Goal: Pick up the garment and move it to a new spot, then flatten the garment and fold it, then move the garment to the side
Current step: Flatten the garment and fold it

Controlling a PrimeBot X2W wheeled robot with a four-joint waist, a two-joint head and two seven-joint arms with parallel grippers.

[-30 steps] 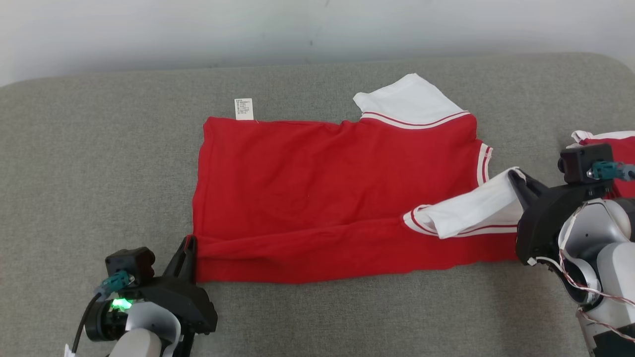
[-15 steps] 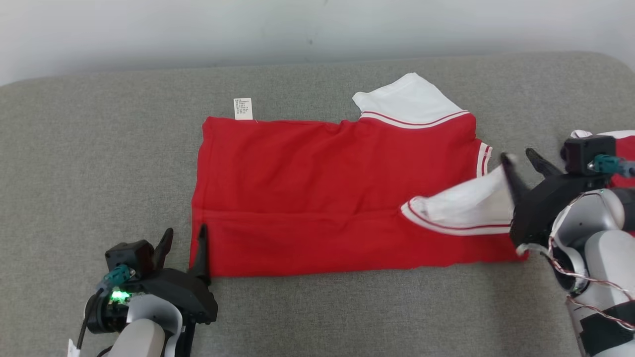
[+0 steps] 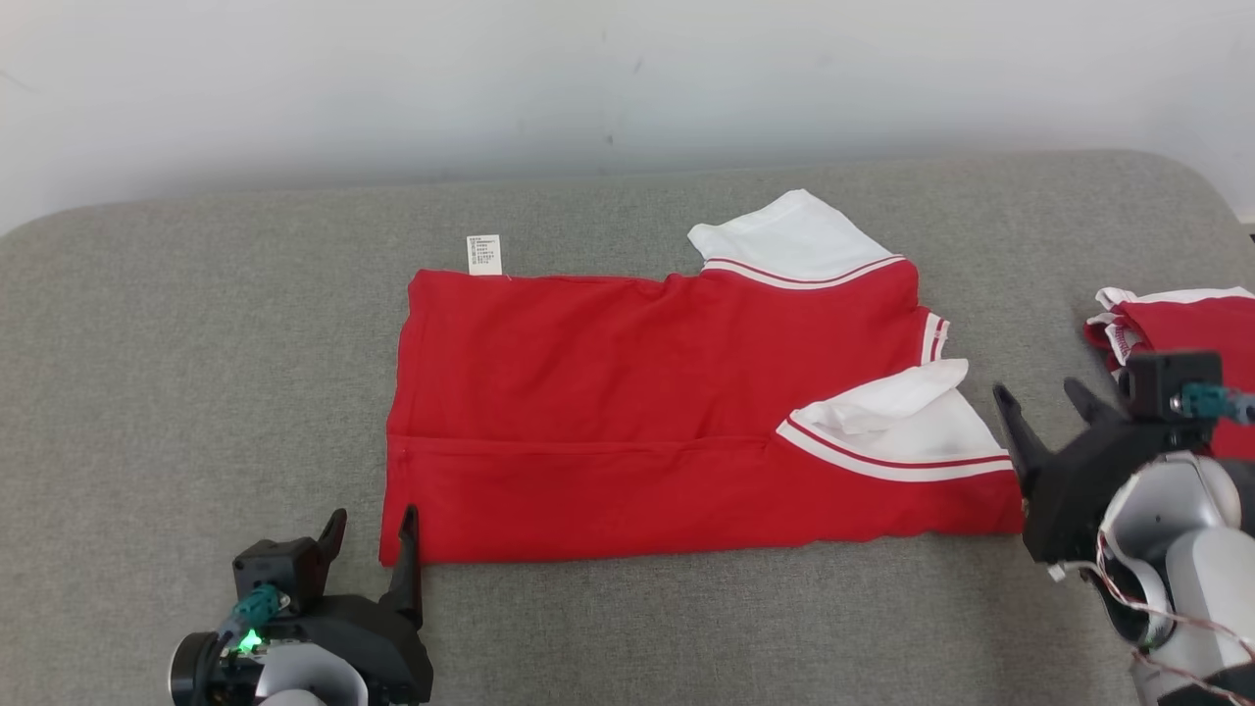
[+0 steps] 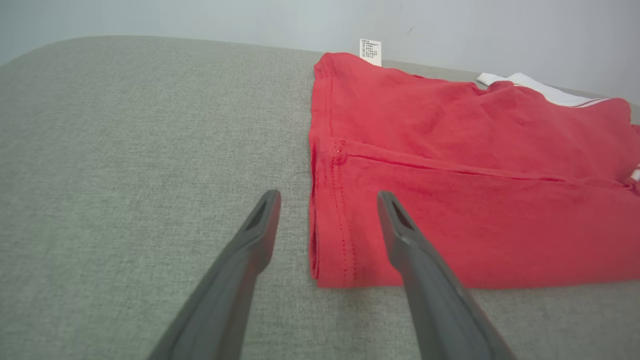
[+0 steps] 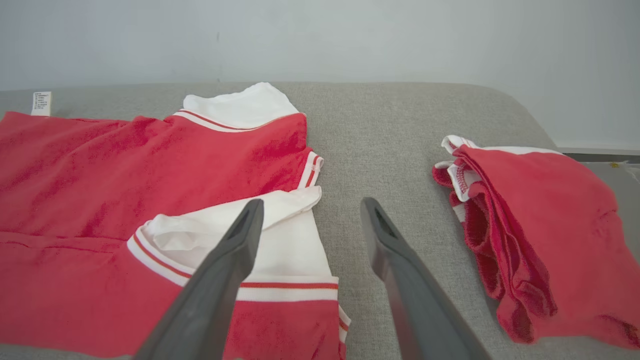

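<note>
- Head view: the garment lies spread across the middle of the grey cushion. Its near long edge is already turned over in a band, so I judge the folding to be partly done.
- The left gripper stands just beside the near left corner, jaws wide and holding nothing. The right gripper stands just off the right end, also wide and empty.
- To fold on cleanly, both should probably take matching corners at once and carry them level, so the band does not skew.
- The near sleeve lies rumpled on the red cloth and the far sleeve sticks out beyond the far edge. Both likely need tucking in first.
- Left wrist view: the doubled left hem runs up between the fingers, and one finger lies over the cloth. A care label pokes out at the far corner.
- Right wrist view: the left finger hangs over the near sleeve. A second red garment sits bunched to the right, apart from the first, and it crowds the room there for setting the fold aside.
</note>
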